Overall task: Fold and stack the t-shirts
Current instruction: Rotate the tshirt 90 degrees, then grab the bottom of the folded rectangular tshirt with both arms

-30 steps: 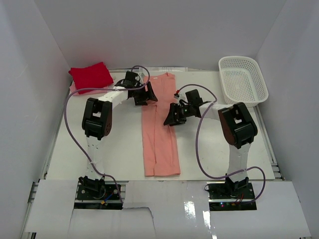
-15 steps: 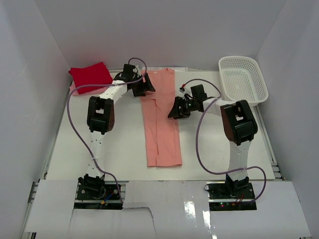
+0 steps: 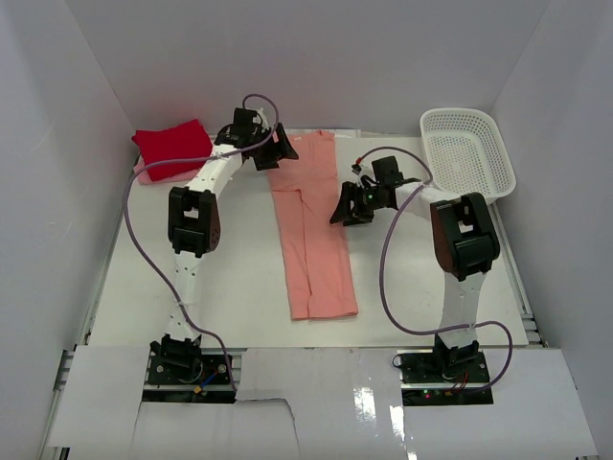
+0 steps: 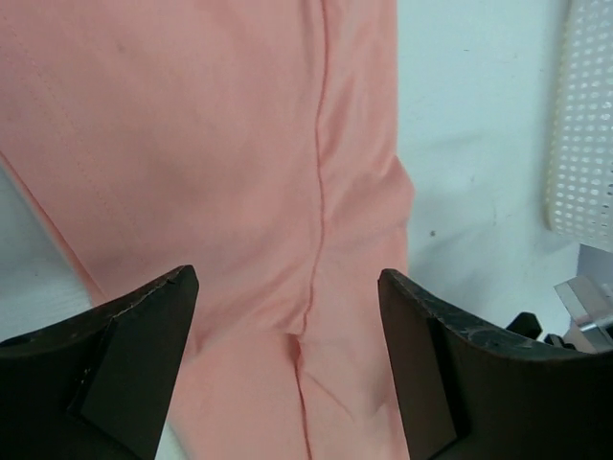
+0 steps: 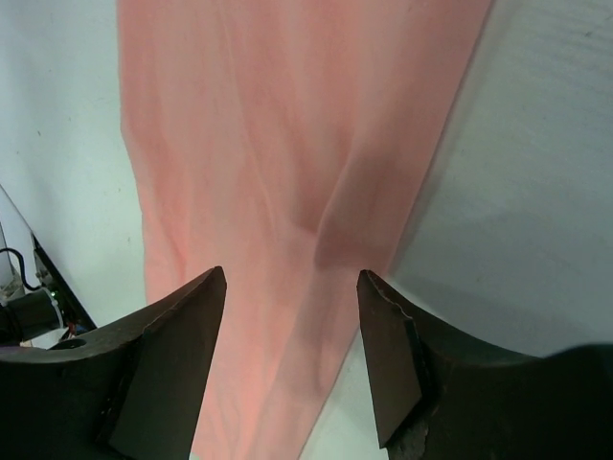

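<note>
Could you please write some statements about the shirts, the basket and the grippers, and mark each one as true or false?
1. The salmon shirt lies as a long strip on the table. True.
2. The red shirt is inside the basket. False: the red shirt lies folded in the far left corner, and the basket stands at the far right.
3. The right gripper is open over the salmon shirt's edge. True.
4. The left gripper is shut on the red shirt. False: it is open, above the salmon shirt.

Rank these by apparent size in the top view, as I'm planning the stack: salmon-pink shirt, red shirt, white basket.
1. salmon-pink shirt, a long folded strip
2. white basket, somewhat smaller
3. red shirt, folded compact, clearly smallest
</note>
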Controlling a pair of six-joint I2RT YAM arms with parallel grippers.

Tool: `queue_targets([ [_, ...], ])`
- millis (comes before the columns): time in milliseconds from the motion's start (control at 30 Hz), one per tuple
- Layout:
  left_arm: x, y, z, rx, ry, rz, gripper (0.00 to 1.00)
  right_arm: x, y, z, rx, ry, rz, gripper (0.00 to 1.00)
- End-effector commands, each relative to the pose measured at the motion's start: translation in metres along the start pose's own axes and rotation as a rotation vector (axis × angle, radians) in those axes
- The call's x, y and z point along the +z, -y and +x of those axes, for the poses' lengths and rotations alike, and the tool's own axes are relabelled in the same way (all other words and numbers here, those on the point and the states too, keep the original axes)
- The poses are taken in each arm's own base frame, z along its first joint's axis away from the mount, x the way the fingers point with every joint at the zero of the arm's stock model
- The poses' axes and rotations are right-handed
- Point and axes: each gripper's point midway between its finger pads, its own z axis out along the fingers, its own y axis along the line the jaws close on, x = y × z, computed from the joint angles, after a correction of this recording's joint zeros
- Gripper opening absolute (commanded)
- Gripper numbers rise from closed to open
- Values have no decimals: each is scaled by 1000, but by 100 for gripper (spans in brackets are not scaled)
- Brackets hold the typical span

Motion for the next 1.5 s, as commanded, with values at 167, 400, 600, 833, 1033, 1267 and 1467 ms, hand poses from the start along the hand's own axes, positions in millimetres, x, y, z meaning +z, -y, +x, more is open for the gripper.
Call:
queue_targets([
  [167, -121, 83, 35, 9, -20, 124, 87, -57, -66, 21, -126, 49, -4, 64],
  [400, -173, 94, 186, 11, -202, 74, 86, -78, -77, 111, -166, -46, 140, 65],
  [600, -201, 83, 278, 51, -315, -120, 86, -80, -75, 175, -185, -157, 278, 58],
  [833, -211, 37, 349, 19, -396, -376, 82, -77, -74, 193, -204, -175, 411, 54],
  [1033, -204, 20, 376, 8, -376, -461, 77, -70, -68, 207, -212, -199, 475, 49],
  [1267, -195, 24, 372, -22, -325, -455, 77, -65, -55, 215, -203, -214, 531, 47],
  [1467, -196, 35, 359, -39, -271, -422, 76, -65, -54, 212, -208, -198, 540, 46],
])
